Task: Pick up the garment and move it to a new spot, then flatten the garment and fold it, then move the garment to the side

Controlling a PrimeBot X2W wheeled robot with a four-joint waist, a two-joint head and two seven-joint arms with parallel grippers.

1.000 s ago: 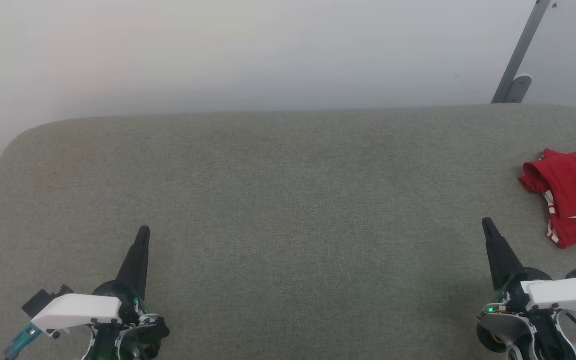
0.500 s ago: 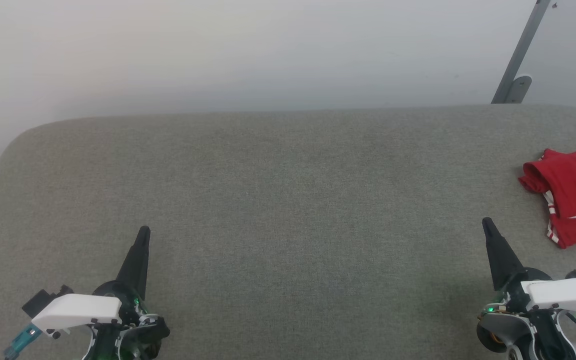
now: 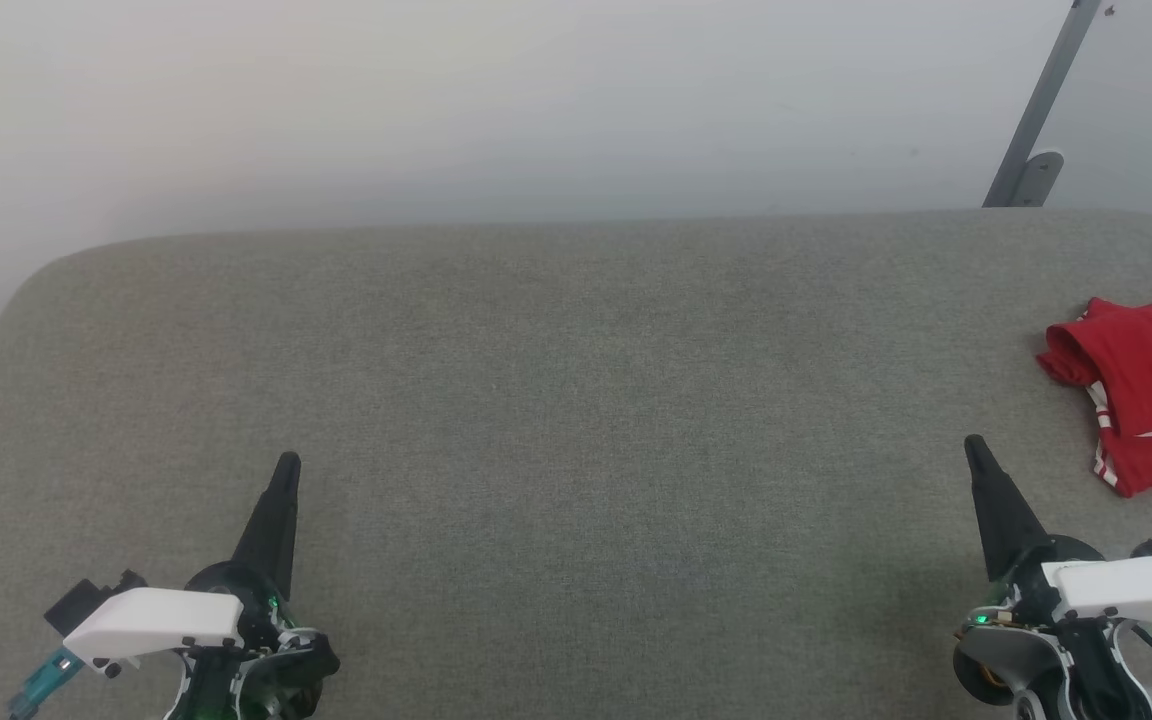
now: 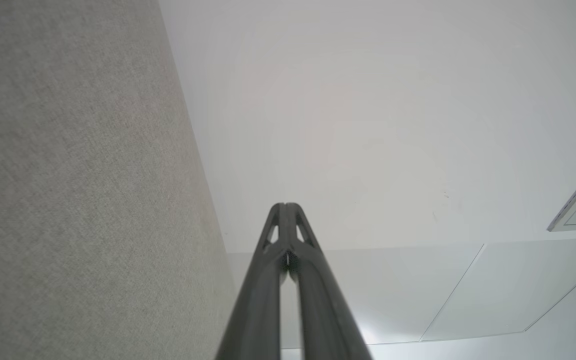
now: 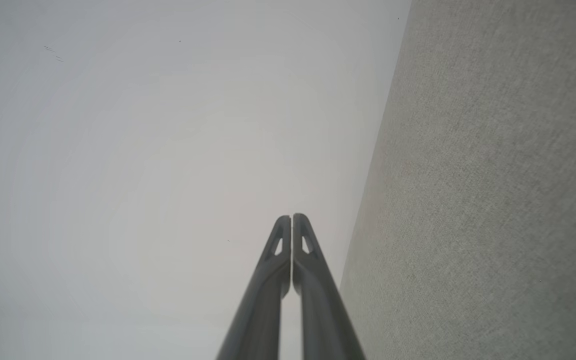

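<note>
Garment (image 3: 1146,390) lies bunched at the grey pad's (image 3: 576,400) right edge. Over the pad's near side, the left gripper (image 3: 286,465) and right gripper (image 3: 974,447) each have their fingers pressed together, empty, clear of the garment.

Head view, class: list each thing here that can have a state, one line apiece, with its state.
Garment: bunched up, not spread flat, lying on the grey surface at its right side, partly cut off by the picture's edge, held by nothing.
Left gripper: shut, empty, pointing away from the robot.
Right gripper: shut, empty, close to the garment but apart from it.
</note>
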